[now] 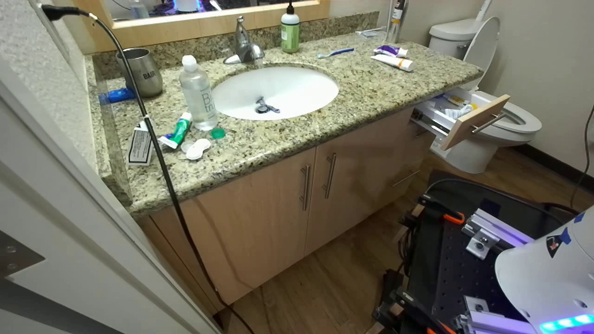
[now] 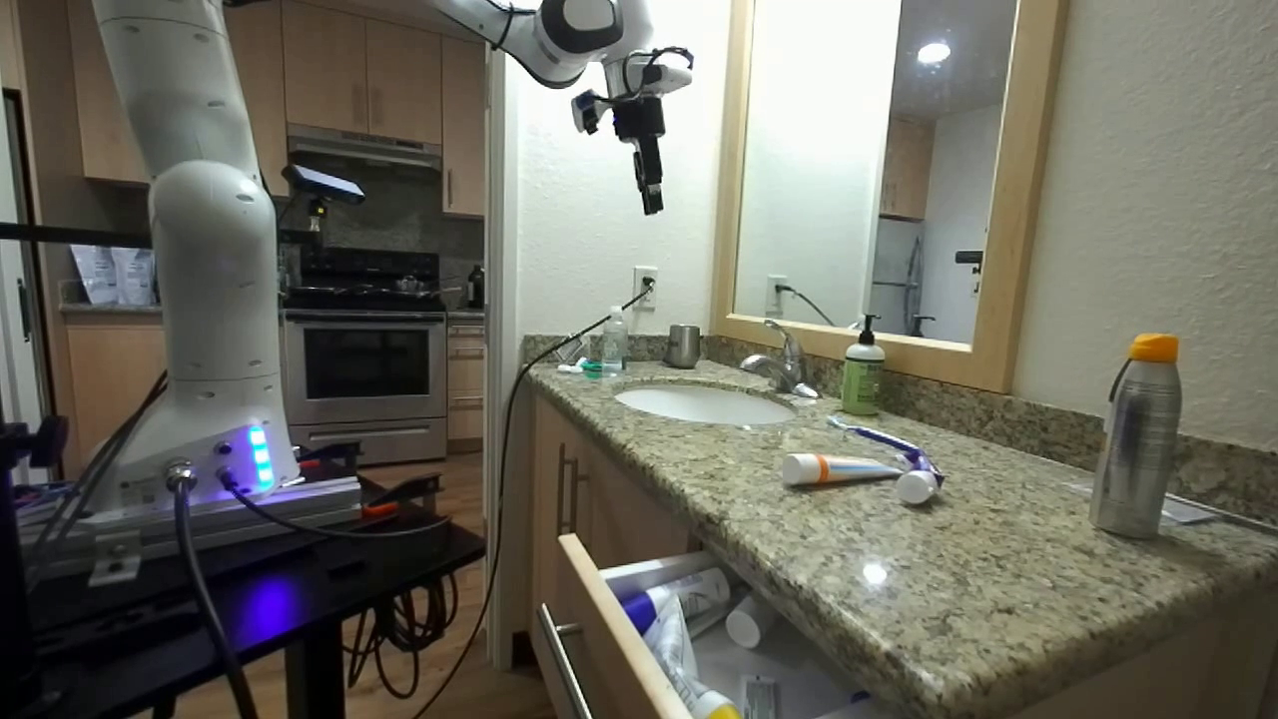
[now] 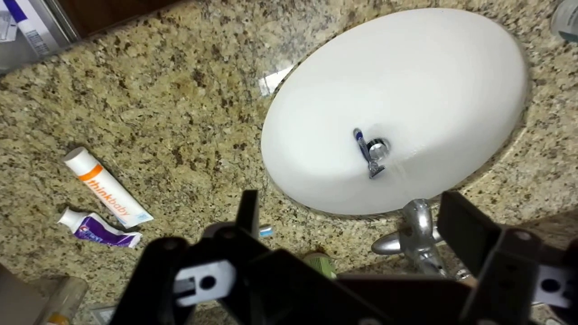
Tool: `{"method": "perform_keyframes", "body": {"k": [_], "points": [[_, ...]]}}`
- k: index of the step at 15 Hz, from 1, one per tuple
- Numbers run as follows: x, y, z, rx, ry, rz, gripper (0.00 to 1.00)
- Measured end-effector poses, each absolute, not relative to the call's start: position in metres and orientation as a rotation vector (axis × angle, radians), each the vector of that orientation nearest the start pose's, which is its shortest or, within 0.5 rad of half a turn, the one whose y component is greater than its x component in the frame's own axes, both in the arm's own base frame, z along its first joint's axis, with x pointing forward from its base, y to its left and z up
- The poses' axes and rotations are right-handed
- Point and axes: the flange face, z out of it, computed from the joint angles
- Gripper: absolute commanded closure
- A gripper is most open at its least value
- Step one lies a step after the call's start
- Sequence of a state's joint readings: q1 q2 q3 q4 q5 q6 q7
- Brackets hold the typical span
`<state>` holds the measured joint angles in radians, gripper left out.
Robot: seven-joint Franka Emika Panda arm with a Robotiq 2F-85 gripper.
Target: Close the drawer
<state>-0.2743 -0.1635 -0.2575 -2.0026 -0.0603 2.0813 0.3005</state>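
Wrist view: gripper (image 3: 350, 207) spread wide over granite bathrm ctr (image 3: 194, 122) w/ sink (image 3: 406, 81), drawer (image 3: 11, 54) extended.

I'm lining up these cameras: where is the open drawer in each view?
In an exterior view: drawer upper right, right of the sink.
In an exterior view: drawer bottom centre, cut off, below the sink.
In the wrist view: drawer top left, only partly shown.
Shared landmark: the sink.

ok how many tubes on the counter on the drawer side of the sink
2: in the wrist view, a white tube with an orange band and, just below it, a purple tube. Any in the open drawer aren't counted.
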Motion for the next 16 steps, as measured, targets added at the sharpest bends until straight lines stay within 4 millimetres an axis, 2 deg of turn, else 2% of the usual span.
{"method": "perform_keyframes", "body": {"k": [2, 3, 5, 7, 9, 12, 14, 16], "points": [[0.457, -0.282, 0.550, -2.869, 1.320, -0.369, 0.00], [0.459, -0.291, 0.548, -2.836, 1.400, -0.362, 0.00], [0.461, -0.327, 0.532, -2.786, 1.550, -0.316, 0.00], [0.451, -0.377, 0.507, -2.747, 1.696, -0.240, 0.00], [0.428, -0.429, 0.477, -2.710, 1.846, -0.147, 0.00], [0.376, -0.496, 0.434, -2.659, 2.052, 0.034, 0.00], [0.345, -0.522, 0.414, -2.613, 2.086, 0.136, 0.00], [0.336, -0.529, 0.411, -2.549, 2.043, 0.098, 0.00]]}}
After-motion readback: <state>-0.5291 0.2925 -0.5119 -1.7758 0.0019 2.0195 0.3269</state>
